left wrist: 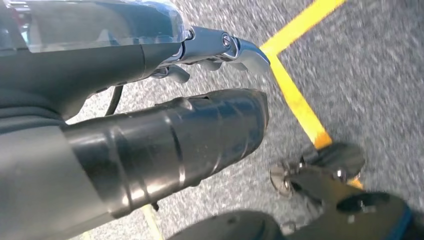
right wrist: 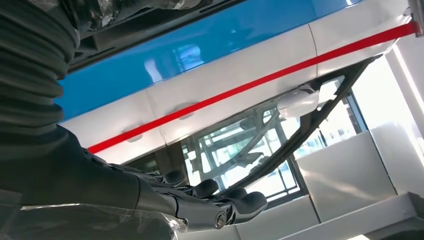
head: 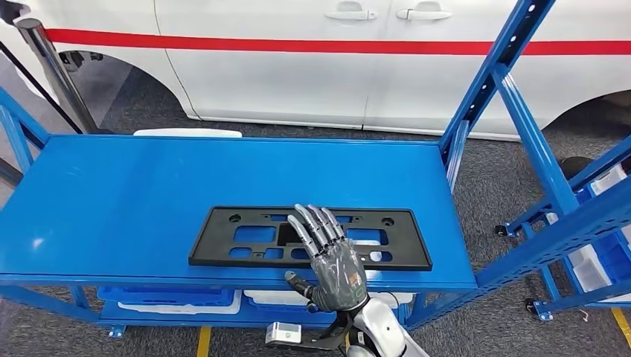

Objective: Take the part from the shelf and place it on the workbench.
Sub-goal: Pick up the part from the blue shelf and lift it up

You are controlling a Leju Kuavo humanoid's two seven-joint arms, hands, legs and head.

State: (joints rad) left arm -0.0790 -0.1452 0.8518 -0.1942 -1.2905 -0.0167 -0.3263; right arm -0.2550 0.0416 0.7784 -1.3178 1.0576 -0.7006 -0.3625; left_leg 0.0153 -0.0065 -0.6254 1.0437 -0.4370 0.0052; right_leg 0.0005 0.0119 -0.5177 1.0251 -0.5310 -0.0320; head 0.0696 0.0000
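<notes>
Part (head: 260, 239): flat black plate with cutouts, lies on blue counter (head: 134, 201) near front edge, long axis left-right along that edge. Right hand (head: 327, 253) above part's right-middle, fingers straight and slightly apart, holding nothing; whether fingertips touch part unclear. Left hand (left wrist: 150, 145) hangs over grey floor (left wrist: 370, 75) with yellow line (left wrist: 295, 100); blurred, fingers' state cannot tell. Blue bins (head: 167, 296) under counter, white contents, mostly hidden. White car (head: 335, 67) behind.

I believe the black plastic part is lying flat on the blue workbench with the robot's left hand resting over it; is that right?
Not quite: it is the right hand, fingers extended, over the black part, as the head view shows. The part does lie flat on the blue workbench.
</notes>
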